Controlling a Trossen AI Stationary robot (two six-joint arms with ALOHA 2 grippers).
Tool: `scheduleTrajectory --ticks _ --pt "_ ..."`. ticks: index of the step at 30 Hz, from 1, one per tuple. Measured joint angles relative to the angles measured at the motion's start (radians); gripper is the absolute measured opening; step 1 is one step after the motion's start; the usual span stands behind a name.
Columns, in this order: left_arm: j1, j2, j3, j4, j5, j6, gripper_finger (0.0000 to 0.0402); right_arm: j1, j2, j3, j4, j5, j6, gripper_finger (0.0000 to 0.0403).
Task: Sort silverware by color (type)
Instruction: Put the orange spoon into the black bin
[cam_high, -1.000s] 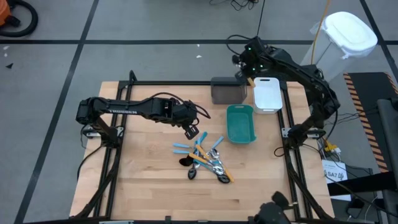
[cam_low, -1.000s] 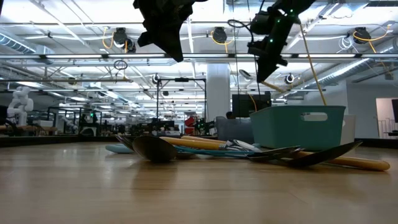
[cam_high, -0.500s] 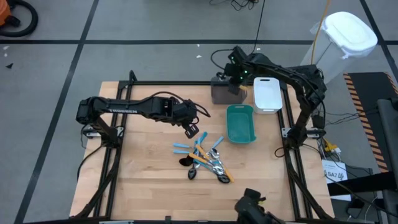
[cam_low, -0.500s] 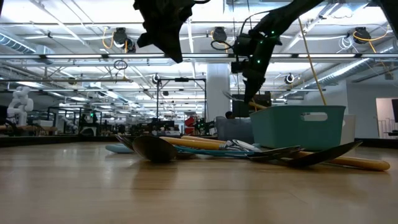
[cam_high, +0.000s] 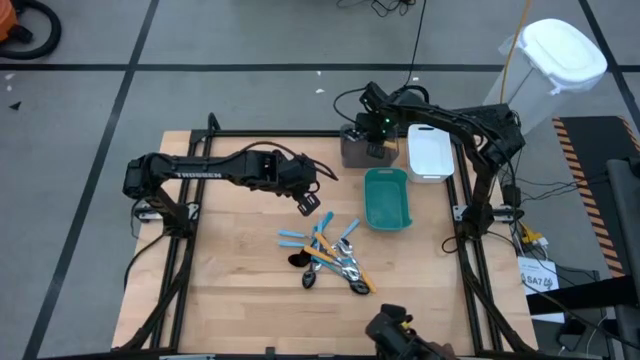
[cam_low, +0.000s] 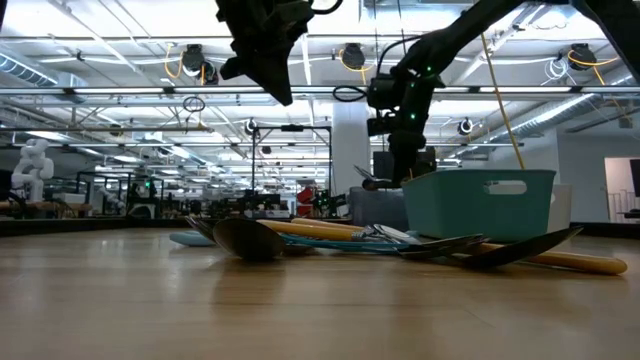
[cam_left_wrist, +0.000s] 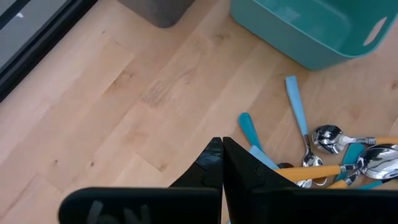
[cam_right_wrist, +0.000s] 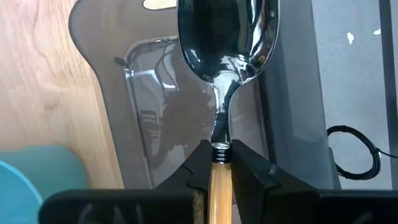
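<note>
Your right gripper (cam_right_wrist: 219, 163) jaws are clamped on the orange-handled spoon (cam_right_wrist: 227, 50), whose bowl juts ahead of them over the gray bin (cam_right_wrist: 186, 130), so if you release near the rim it may tip outside, I judge.

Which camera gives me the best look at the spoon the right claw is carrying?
The right wrist view: the orange-handled spoon fills it, pinched in the right claw over the gray bin. The high view hides most of it under the arm; the low view shows only its bowl; the left wrist view misses it.
</note>
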Motion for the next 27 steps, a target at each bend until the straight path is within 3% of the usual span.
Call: scheduleTrajectory --ticks 14,27 --pt "0.000 0.000 0.000 -0.001 0.000 0.000 0.0001 0.049 0.069 0.000 0.009 0.009 -0.108 0.0047" --pt "-0.002 0.000 0.000 -0.009 0.018 -0.026 0.0001 0.050 0.098 0.000 0.002 0.033 -0.102 0.0049"
